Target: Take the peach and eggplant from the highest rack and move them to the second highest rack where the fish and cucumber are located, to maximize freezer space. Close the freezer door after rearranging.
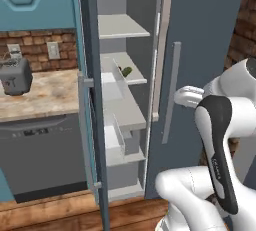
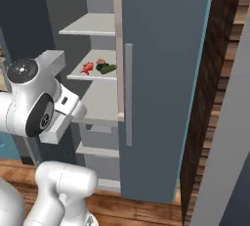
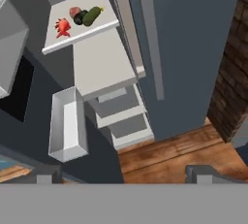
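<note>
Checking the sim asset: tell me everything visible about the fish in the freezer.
The fish is small and bright red-orange, with a spiky, finned outline and a flat matte rendered look. It lies on the white second-highest rack, toward its front edge, on the outer side of the group. The peach, eggplant and cucumber sit just beside it; whether it touches them cannot be told. In the right base view it shows as a red patch. Finer detail is too small.

On the second highest rack (image 3: 58,43), the red fish (image 3: 62,27) lies left of the peach (image 3: 74,12), eggplant (image 3: 80,17) and cucumber (image 3: 93,15), all clustered together.
</note>
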